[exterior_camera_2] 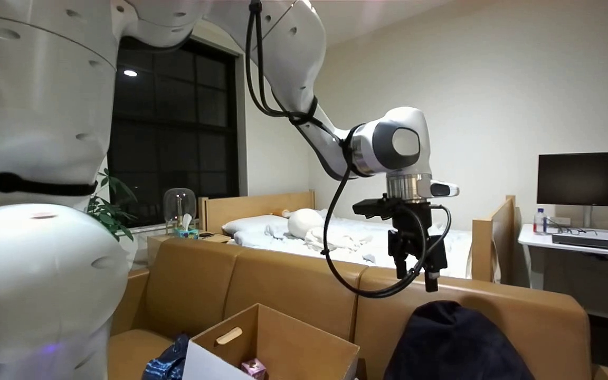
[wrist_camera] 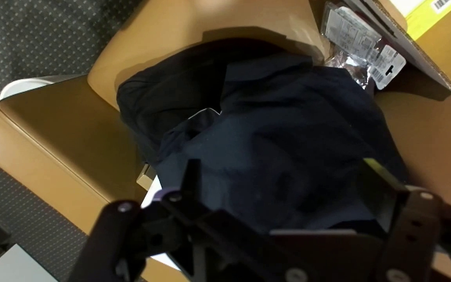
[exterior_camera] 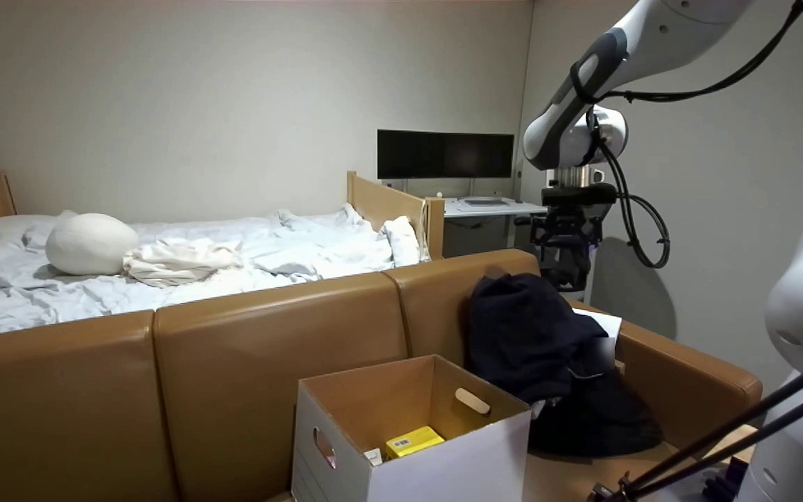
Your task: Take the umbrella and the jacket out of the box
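In an exterior view, the jacket (exterior_camera: pixel 527 335) lies on the sofa (exterior_camera: pixel 276 335) beside the box (exterior_camera: pixel 454 460). In an exterior view, the pincer (exterior_camera_2: pixel 416 281) hangs above it; in the wrist view, the pincer gapes wide, empty. Jacket seemingly done; next, find the umbrella, unidentified here.

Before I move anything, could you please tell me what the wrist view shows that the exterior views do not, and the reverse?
Only the wrist view shows the dotted pattern of the carpet and the print on the clear packaging.
Only the exterior views, both of them, show the bed, monitor and white desk.
All three share the dark jacket, the box, the brown sofa and the open gripper.
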Controlling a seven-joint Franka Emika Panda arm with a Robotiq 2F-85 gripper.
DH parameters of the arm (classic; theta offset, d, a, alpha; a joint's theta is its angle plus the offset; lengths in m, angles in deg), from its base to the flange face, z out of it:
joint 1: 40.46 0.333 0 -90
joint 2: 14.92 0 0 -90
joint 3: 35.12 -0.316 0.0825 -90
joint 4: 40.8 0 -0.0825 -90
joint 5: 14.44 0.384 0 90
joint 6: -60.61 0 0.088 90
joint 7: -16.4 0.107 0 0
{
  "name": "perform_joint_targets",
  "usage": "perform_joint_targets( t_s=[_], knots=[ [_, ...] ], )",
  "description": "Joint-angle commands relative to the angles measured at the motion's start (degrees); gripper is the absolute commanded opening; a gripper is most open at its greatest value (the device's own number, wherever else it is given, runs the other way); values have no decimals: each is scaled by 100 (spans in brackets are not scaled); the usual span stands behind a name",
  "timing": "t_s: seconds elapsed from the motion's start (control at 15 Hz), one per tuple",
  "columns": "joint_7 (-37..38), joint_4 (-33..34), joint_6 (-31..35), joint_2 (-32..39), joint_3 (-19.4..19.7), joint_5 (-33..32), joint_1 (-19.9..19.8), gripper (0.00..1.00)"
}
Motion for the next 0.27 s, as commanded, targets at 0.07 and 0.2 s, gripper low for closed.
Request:
perform_joint_targets(
  t_s=[0.07,0.2],
  knots=[
    [14,31,-14,35,-155,-26,-153,100],
    [14,34,-14,38,-161,-26,-152,100]
  ],
)
